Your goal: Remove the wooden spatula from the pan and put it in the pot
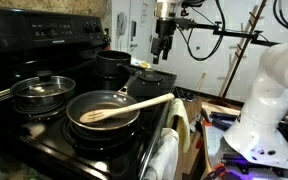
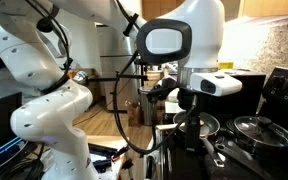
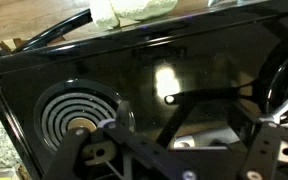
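Observation:
The wooden spatula (image 1: 136, 104) lies tilted in the pan (image 1: 96, 118), head down inside and handle sticking out over the rim toward the right. The pan sits on a front burner. It also shows in an exterior view (image 2: 200, 126). The black pot (image 1: 114, 63) stands on a back burner. My gripper (image 1: 164, 46) hangs high above the stove's right side, apart from everything; it also shows in front of the pan in an exterior view (image 2: 188, 103). In the wrist view the gripper (image 3: 179, 150) looks open and empty over the pan's dark handle (image 3: 204, 97).
A steel pot with glass lid (image 1: 40, 91) stands left of the pan, also in an exterior view (image 2: 254, 128). A coil burner (image 3: 79, 120) lies below the gripper. The white robot base (image 1: 269, 100) and a cable stand are beside the stove.

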Motion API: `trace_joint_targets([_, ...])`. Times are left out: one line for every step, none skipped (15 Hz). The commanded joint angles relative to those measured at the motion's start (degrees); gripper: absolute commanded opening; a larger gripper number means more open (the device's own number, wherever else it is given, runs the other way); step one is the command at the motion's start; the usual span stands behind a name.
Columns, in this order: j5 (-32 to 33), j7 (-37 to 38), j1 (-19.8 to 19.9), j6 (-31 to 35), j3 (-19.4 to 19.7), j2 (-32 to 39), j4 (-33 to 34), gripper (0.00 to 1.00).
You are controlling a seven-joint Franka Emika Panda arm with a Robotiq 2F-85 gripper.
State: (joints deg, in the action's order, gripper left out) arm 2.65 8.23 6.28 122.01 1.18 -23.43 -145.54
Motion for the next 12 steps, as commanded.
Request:
trace_joint_targets([0.1, 0.1, -0.2, -0.1, 0.2, 0.0, 0.1, 1.00])
trace_joint_targets([0.1, 0.1, -0.2, -0.1, 0.2, 0.0, 0.1, 1.00])
trace_joint_targets([0.1, 0.1, -0.2, -0.1, 0.2, 0.0, 0.1, 1.00])
trace_joint_targets([0.1, 0.1, -0.2, -0.1, 0.2, 0.0, 0.1, 1.00])
trace_joint_targets([0.1, 0.1, -0.2, -0.1, 0.2, 0.0, 0.1, 1.00])
trace_joint_targets([-3.5, -7.8, -2.8, 3.5, 2.3, 0.8, 0.3, 1.00])
trace_joint_targets([-3.1, -10.0, -3.2, 3.3, 2.3, 1.6, 1.0, 1.00])
trace_joint_targets([-4.1, -12.9, -4.3, 4.6, 2.8, 2.6, 1.8, 1.00])
trace_joint_targets([-5.0, -15.8, -5.3, 5.1, 3.4, 3.0, 2.3, 1.00])
trace_joint_targets([-5.9, -18.7, -6.3, 4.9, 3.9, 3.7, 3.2, 1.00])
trace_joint_targets([-6.6, -21.7, -7.2, 4.0, 4.4, 4.3, 4.0, 1.00])
trace_joint_targets([-7.4, -24.4, -8.2, 2.6, 4.6, 4.8, 4.8, 1.00])
